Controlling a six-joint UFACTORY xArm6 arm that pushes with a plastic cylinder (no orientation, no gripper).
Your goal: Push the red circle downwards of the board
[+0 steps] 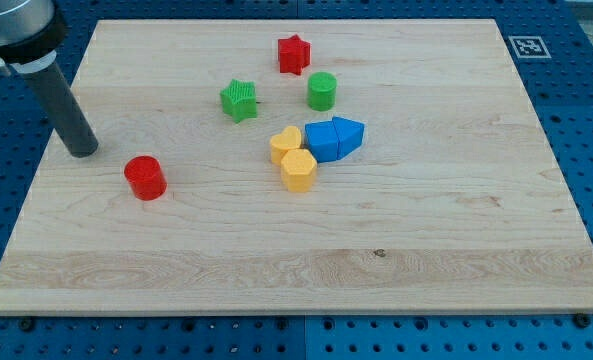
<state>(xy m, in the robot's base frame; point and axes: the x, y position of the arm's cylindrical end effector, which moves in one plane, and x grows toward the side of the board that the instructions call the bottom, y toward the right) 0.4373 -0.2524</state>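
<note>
The red circle [145,177] is a short red cylinder at the left of the wooden board [426,270], about mid-height. My tip [82,151] rests on the board up and to the left of the red circle, a small gap apart, not touching it. The dark rod rises from it toward the view's top left corner.
A red star [293,54] lies near the top centre, a green star [239,100] and a green cylinder [321,91] below it. A blue cube [322,140] and blue wedge [348,135] touch a yellow heart [286,146] and yellow hexagon [298,170] at centre.
</note>
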